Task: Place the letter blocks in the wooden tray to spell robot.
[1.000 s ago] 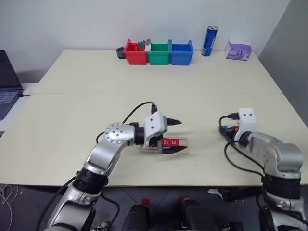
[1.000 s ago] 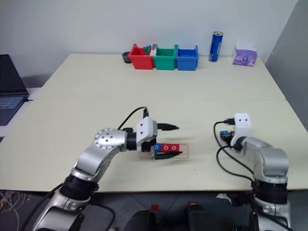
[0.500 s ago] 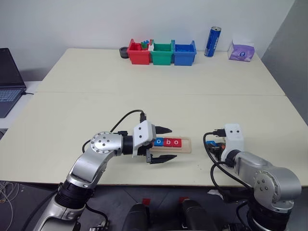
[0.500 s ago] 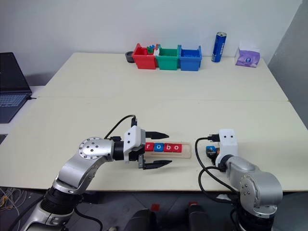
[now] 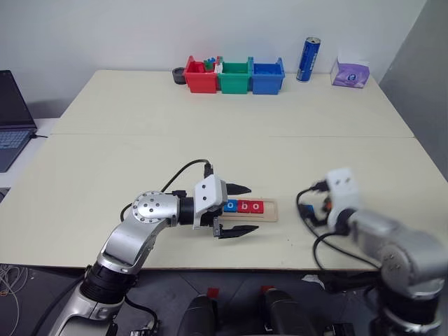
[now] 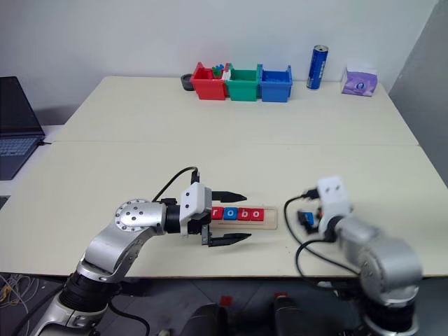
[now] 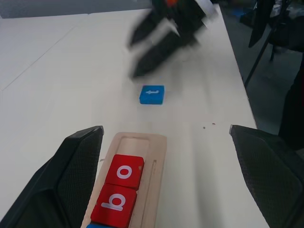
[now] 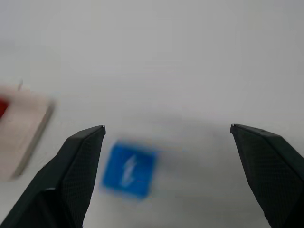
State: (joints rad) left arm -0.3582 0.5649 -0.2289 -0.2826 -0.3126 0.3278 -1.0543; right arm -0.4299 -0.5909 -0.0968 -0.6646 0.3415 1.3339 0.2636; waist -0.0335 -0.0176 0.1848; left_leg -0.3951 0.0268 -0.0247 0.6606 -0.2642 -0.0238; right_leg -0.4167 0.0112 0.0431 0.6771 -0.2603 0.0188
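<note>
Laptop (image 5: 12,119) sits at the far left of your head views, cut off by the frame edge, so you see just part of its screen and keyboard.

Further right, your left gripper (image 5: 239,208) reaches in sideways over the near part of the pale table (image 5: 231,112). Its two black fingers stand spread wide, one on each side of the wooden tray (image 5: 269,211), and they grip nothing. The gripper body covers the tray's left end in the left eye view; in the right eye view you can make out a row of tiles in the groove reading r, o, b, o. The left wrist view shows a red "o" tile (image 7: 125,171) and a red "b" tile (image 7: 114,205) lying flat in the groove, with the last slot beyond them bare wood.

Just past the tray's right end, a blue "t" tile (image 7: 152,94) lies flat on the table, apart from the tray. In the head views it is mostly hidden behind your right arm and cables.

Your right gripper (image 8: 166,137) hangs above that tile with its fingers spread wide and clear of it on both sides, holding nothing. It is smeared with blur in the left wrist view.

At the table's far edge stand three bins (image 5: 234,76), red, green and blue, then a blue can (image 5: 306,59) and a purple tissue pack (image 5: 349,73).
</note>
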